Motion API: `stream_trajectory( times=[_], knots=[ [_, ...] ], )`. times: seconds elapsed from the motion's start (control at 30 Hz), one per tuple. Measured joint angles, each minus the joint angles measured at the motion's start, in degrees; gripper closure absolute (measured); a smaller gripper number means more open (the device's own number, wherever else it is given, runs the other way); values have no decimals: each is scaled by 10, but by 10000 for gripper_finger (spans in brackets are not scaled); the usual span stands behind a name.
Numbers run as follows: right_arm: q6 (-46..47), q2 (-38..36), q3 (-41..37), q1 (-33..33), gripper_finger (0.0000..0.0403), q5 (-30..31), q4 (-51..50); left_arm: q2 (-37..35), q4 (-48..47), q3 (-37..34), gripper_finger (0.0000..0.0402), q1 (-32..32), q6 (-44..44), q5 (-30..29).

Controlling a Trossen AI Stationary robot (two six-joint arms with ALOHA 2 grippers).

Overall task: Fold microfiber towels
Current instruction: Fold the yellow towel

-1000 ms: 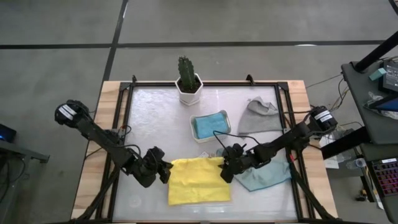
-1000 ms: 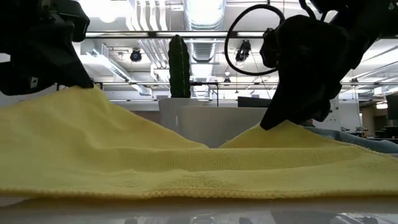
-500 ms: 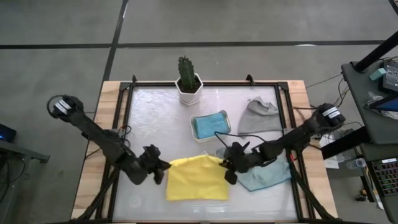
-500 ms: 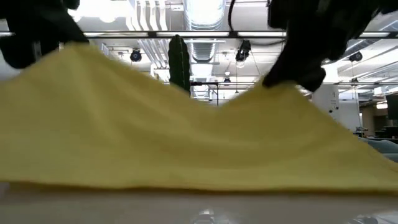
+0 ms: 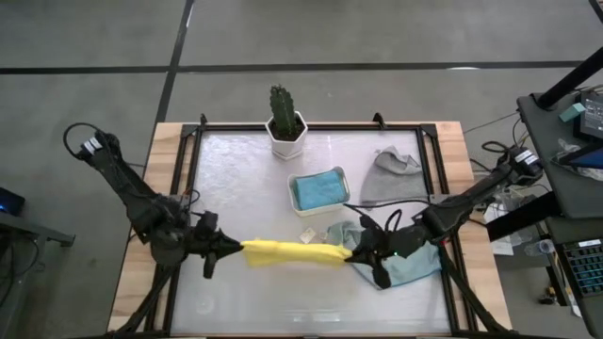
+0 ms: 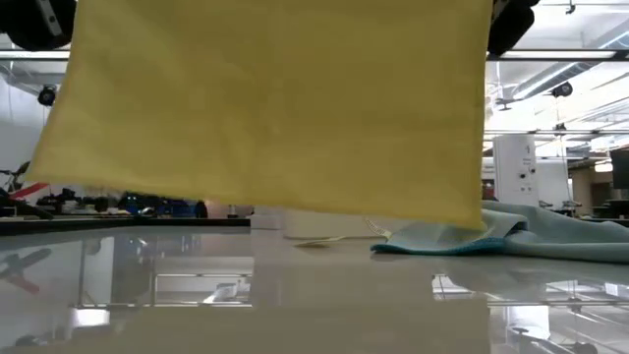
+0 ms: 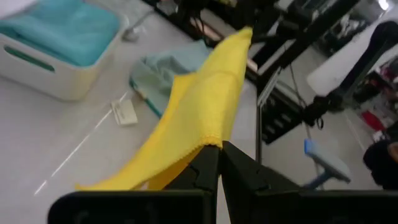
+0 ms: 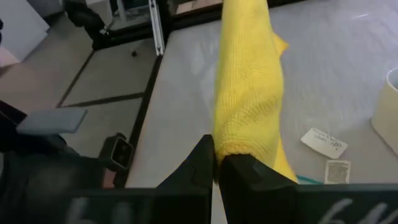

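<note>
The yellow towel (image 5: 292, 253) hangs as a flat sheet (image 6: 265, 98) between my two grippers, its lower edge above the table. My left gripper (image 5: 237, 249) is shut on its left upper corner, and my right gripper (image 5: 352, 252) is shut on its right upper corner. A pale teal towel (image 5: 403, 266) lies crumpled on the table under the right arm. A grey towel (image 5: 394, 174) lies at the far right. A bright blue towel (image 5: 317, 188) sits folded in a white tray. My left gripper pinches the yellow towel's upper corner (image 7: 211, 142) between its two fingers, coming from the table's left and slanting slightly down. The towel stretches away from the fingers toward the other arm. It hangs clear of the table. My right gripper pinches the opposite upper corner (image 8: 235, 144), bunched into a small fold, between its two fingers. It comes from the table's right, slanting slightly down. The towel's top edge runs nearly straight to my left gripper, and the sheet hangs below it.
A potted cactus (image 5: 285, 127) stands at the far middle. The white tray (image 5: 296, 201) sits mid-table, with small paper tags (image 5: 309, 233) beside it. Black frame rails (image 5: 184, 188) run along the table's sides. Bare table lies under and in front of the hanging towel.
Both grippers have risen, each holding a corner of the yellow towel. The towel, which lay on the table with only its two held corners raised, has been lifted clear. It now hangs as an upright sheet with its top edge drawn out between the grippers.
</note>
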Motion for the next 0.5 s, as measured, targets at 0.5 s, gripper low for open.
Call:
stream_trajectory(
  times=[0.5],
  knots=[
    [-39, -6, 1, -40, 394, 5, 38, -68, -32, 0, 401, -20, 109, -29]
  ],
)
